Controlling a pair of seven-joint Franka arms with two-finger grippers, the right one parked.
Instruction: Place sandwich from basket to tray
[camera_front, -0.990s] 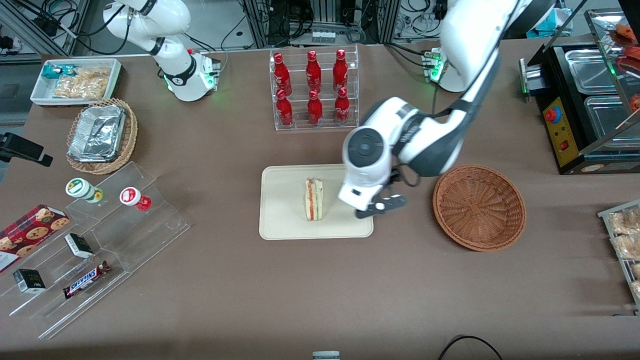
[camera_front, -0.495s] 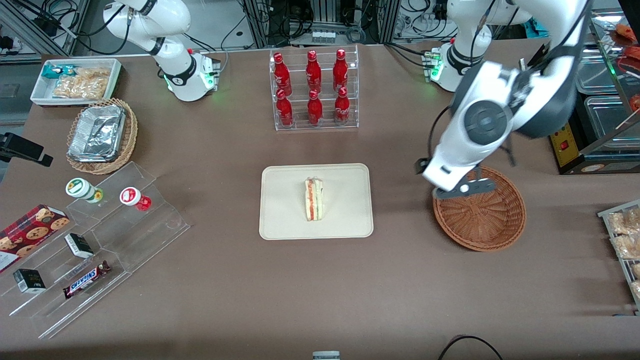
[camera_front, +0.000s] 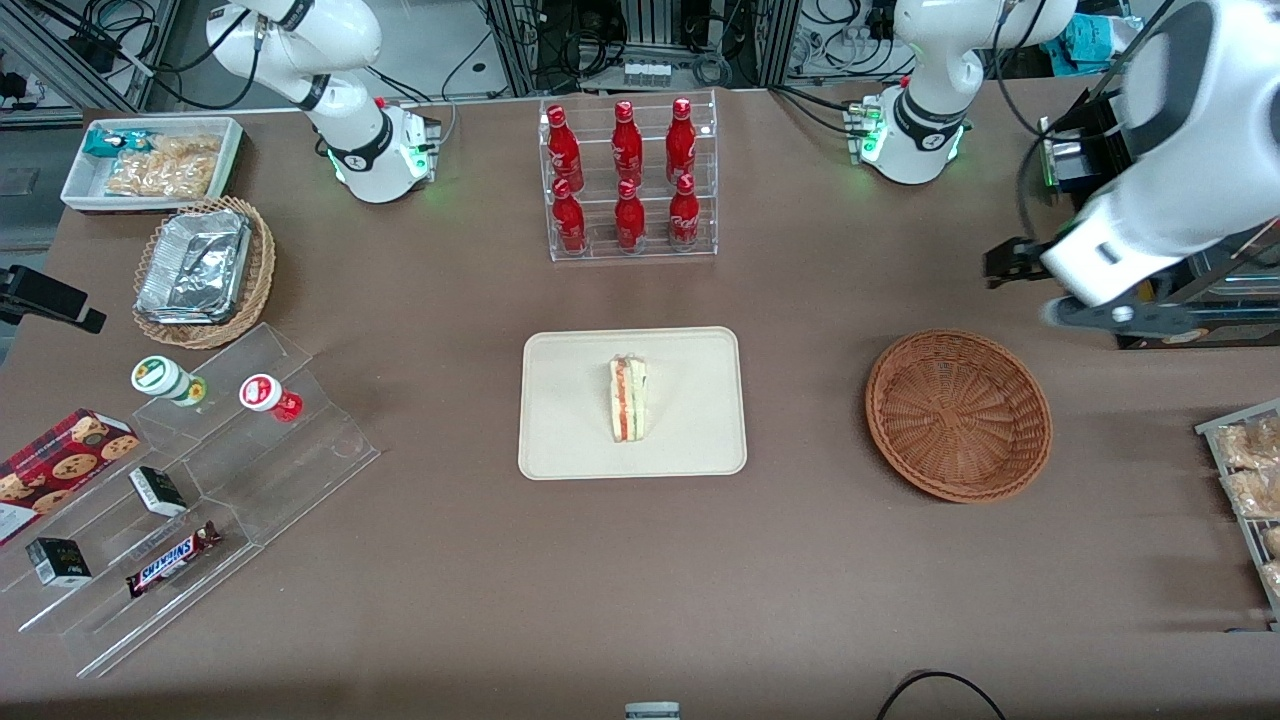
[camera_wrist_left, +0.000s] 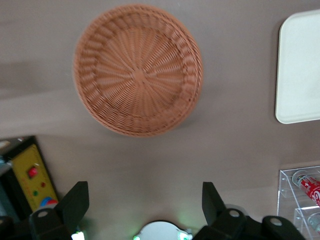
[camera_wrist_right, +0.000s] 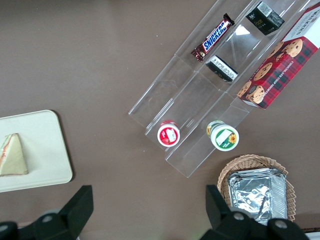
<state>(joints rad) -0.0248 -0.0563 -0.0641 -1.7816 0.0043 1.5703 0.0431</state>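
Front view: brown table (camera_front: 640, 580), open jaws (camera_wrist_left: 145, 205) above.

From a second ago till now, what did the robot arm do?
The tool swung away from the tray, passed over the basket, and now hangs open and empty toward the working arm's end of the table. The sandwich stayed on the tray; the basket stayed empty.

— What lies on the tray (camera_wrist_right: 47, 145)?
— The sandwich (camera_wrist_right: 12, 156), a pale wedge standing on edge.
— And apart from it?
— A clear stepped rack (camera_wrist_right: 200, 100) with a Snickers bar (camera_wrist_right: 213, 36), two capped jars and a cookie box (camera_wrist_right: 280, 65), plus a wicker basket (camera_wrist_right: 255, 187) of foil containers.
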